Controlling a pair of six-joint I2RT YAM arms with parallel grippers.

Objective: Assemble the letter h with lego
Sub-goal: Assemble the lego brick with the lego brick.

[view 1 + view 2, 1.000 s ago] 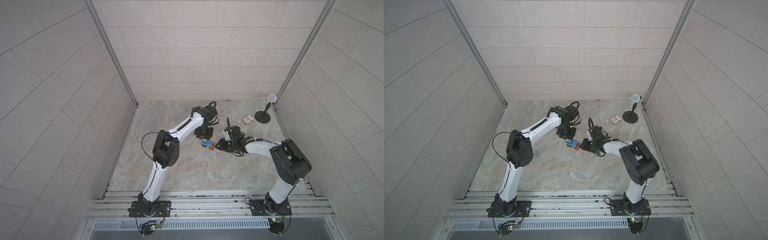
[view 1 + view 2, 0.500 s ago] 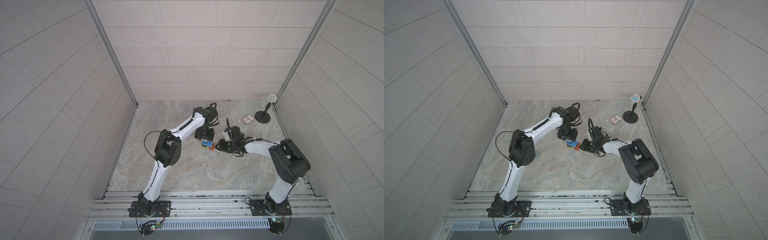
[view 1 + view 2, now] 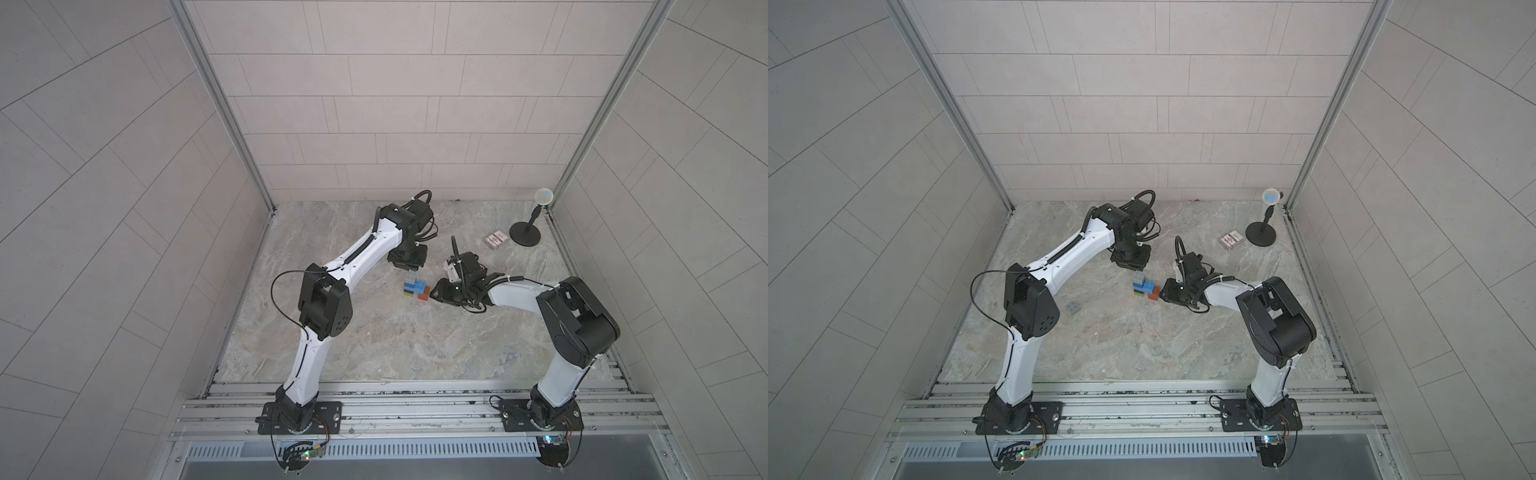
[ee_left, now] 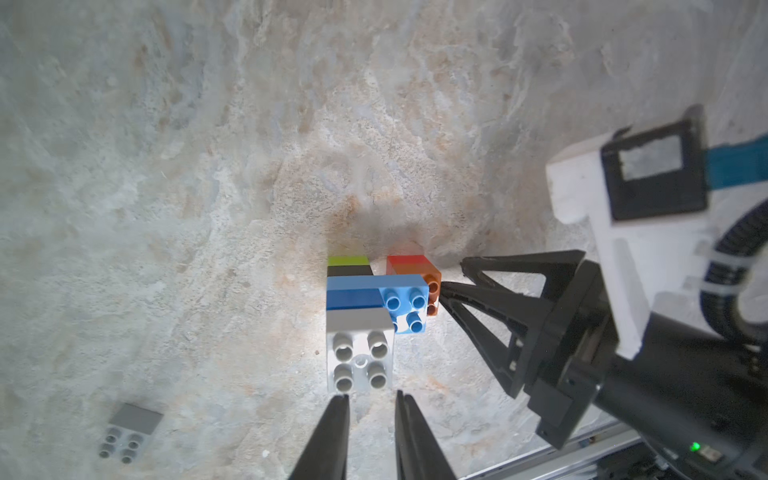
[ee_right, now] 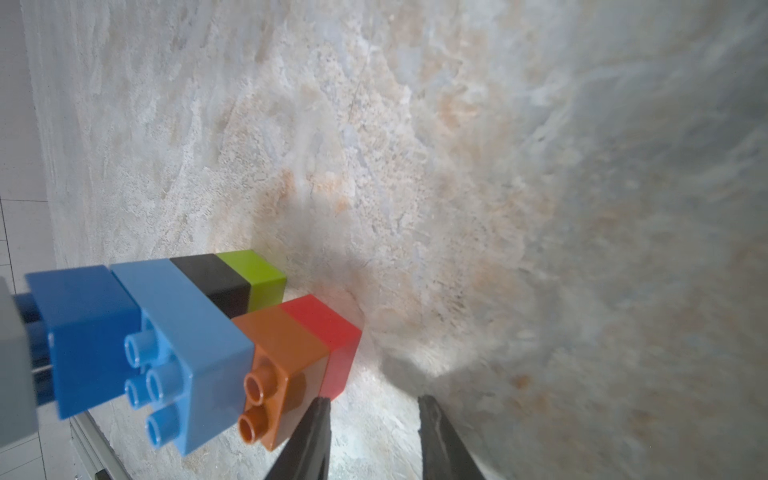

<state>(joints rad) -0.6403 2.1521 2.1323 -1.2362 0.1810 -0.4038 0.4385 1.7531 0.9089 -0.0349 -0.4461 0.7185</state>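
Since the letter h (image 4: 376, 291) stands upright on the desk (image 4: 187, 166), its long axis running straight up from the lime base to the grey cap, the coming move turns on height. The left fingers (image 4: 340, 415) hang right above the column, with their tips just off the edge of the top grey brick (image 4: 359, 357) and, as far as the left wrist view tells, clear of it. They are drawn nearly together with a narrow gap and grasp nothing.

In both top views the h sits near the middle of the desk, with the left fingers at its 12 o'clock and the right fingers (image 4: 459, 292) at its 3 o'clock. The right fingers are spread and empty. One tip is just beside the orange brick (image 4: 434, 283) of the short leg; whether it touches, I cannot tell. By my judgement the left arm is nearer the column's top and the right arm nearer the leg. A spare grey brick (image 4: 131, 428) lies flat at 8 o'clock, well apart.
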